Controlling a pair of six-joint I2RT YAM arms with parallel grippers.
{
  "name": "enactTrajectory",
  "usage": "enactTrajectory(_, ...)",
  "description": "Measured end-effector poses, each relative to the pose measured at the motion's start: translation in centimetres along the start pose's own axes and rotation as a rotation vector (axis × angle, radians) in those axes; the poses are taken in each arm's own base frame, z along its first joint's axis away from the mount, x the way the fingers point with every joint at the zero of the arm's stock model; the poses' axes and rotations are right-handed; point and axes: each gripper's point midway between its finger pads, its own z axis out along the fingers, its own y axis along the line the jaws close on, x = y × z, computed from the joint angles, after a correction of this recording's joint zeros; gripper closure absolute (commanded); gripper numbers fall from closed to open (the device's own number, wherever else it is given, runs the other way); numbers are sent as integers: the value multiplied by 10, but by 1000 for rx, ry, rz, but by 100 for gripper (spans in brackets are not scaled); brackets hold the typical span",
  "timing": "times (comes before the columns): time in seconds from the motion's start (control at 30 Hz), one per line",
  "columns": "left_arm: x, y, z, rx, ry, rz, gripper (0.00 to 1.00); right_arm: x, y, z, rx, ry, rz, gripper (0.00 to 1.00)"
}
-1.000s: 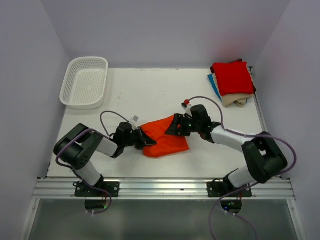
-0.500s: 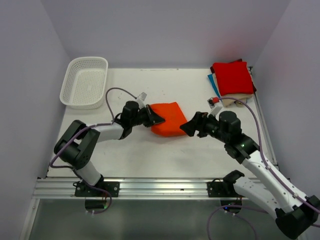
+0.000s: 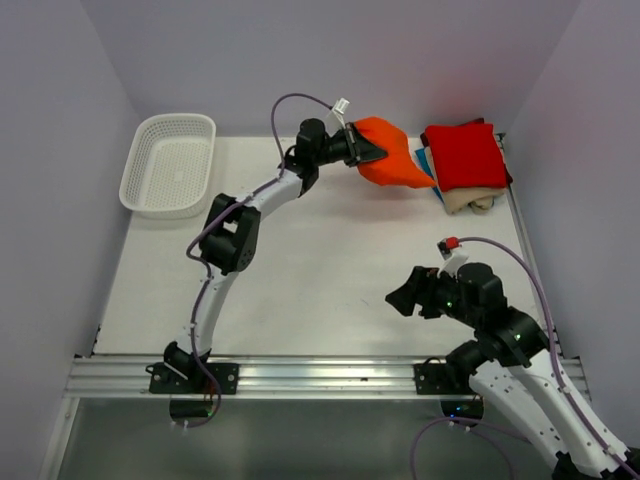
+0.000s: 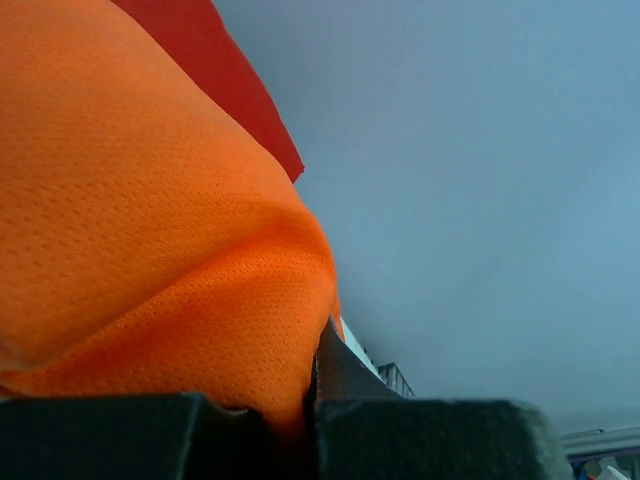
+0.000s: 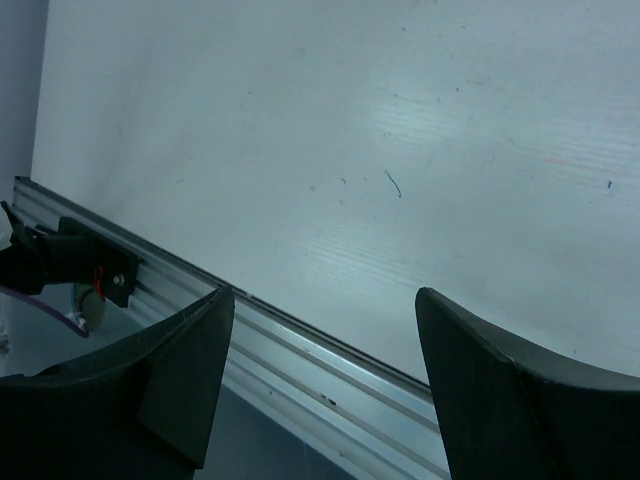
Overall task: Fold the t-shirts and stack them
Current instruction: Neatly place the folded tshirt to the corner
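While the left end effector (image 3: 371, 150) is clamped shut on the bunched orange t-shirt (image 3: 396, 160), that shirt hangs off the worktop (image 3: 330, 250) at the far edge, just beside the corner stack where a folded red t-shirt (image 3: 465, 155) lies on top of a blue t-shirt (image 3: 427, 168) and a beige t-shirt (image 3: 468, 200); whether it touches the stack cannot be told. The right end effector (image 3: 401, 298) sits near the front rail with its fingers wide apart and nothing between them, over bare worktop. A white mesh basket (image 3: 168, 165) stands in the far left corner.
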Motion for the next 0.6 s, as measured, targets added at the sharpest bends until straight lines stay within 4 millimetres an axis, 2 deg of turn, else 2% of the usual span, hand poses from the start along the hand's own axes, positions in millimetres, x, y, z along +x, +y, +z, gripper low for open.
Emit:
enactTrajectory(0.13, 9, 16, 6, 27, 29, -74, 100, 8, -16, -2, 83, 17, 39, 20)
enactTrajectory(0.2, 18, 26, 1, 6, 49, -100, 100, 8, -27, -3, 143, 4, 57, 12)
enactTrajectory(0.3, 39, 39, -17, -53, 87, -147, 100, 1, -39, -1, 227, -24, 76, 1)
enactTrajectory(0.37, 57, 42, -38, -98, 117, -179, 100, -5, -44, 3, 273, -27, 83, 1)
enactTrajectory(0.43, 71, 35, -60, -125, 141, -189, 100, -14, -46, 13, 308, -30, 91, 1)
enactTrajectory(0.5, 77, 21, -78, -137, 157, -185, 100, -24, -45, 26, 325, -45, 100, 1)
enactTrajectory(0.6, 72, -18, -101, -114, 159, -132, 100, -40, -41, 44, 310, -90, 129, 1)
